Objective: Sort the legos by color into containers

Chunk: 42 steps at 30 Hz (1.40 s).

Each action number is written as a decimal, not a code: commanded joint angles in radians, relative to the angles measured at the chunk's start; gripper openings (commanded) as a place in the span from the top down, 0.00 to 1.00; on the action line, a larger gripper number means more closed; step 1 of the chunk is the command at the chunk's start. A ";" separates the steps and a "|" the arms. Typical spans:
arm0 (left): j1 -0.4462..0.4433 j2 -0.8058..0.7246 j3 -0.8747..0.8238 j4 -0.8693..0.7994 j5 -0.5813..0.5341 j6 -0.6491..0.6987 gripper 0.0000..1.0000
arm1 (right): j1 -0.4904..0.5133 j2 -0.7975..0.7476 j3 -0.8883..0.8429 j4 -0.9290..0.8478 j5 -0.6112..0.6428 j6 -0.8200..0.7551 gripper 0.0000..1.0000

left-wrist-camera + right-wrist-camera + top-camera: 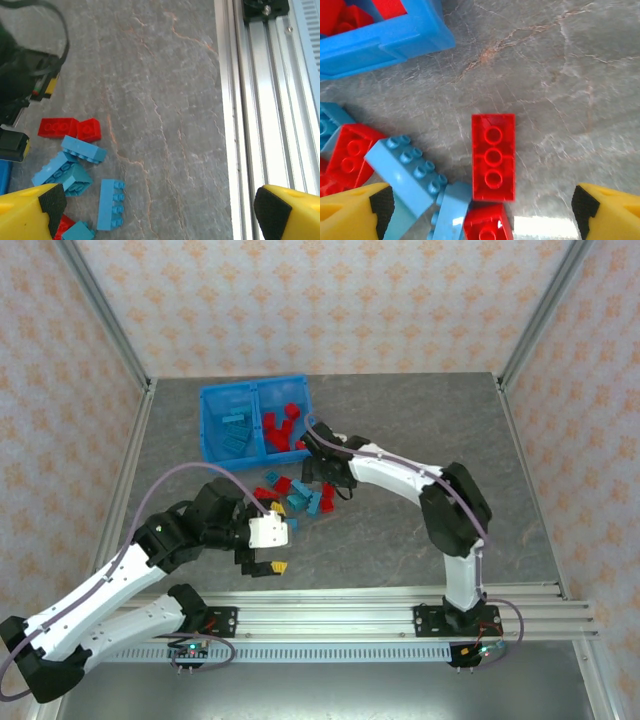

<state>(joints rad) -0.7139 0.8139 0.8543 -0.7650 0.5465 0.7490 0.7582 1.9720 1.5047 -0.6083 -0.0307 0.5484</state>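
Top view: bin (207, 430) upper centre, teal bricks in left compartment, red in right. Loose legos (295, 495) mid-frame, just below it. Right gripper (325, 485) over pile, left gripper (268, 566) lower down, off pile.

Left wrist: fingers (30, 210) spread wide, empty; bricks at left edge.

Right wrist: jaws wide too, gripping nothing; red brick (493, 157) flat on table (560, 75), centre frame.

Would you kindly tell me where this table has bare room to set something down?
The widest bare patch of table lies between the right arm and the right-hand wall. Right of the bin, along the back wall, is bare too. It is crowded between the bin and the left gripper, where the loose legos lie.
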 commanded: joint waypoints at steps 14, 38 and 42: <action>-0.007 -0.072 -0.044 0.060 -0.028 0.063 0.00 | -0.017 0.033 -0.012 0.005 0.080 0.022 0.77; 0.027 -0.300 -0.130 0.332 -0.652 -0.160 0.01 | 0.077 0.355 0.814 -0.124 0.324 -0.226 0.75; 0.047 -0.286 -0.130 0.337 -0.658 -0.168 0.01 | 0.031 0.472 0.940 -0.105 0.297 -0.262 0.75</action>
<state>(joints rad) -0.6777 0.5186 0.7170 -0.4736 -0.0391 0.6163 0.8246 2.4073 2.3631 -0.6674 0.2165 0.3340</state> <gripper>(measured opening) 0.995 0.263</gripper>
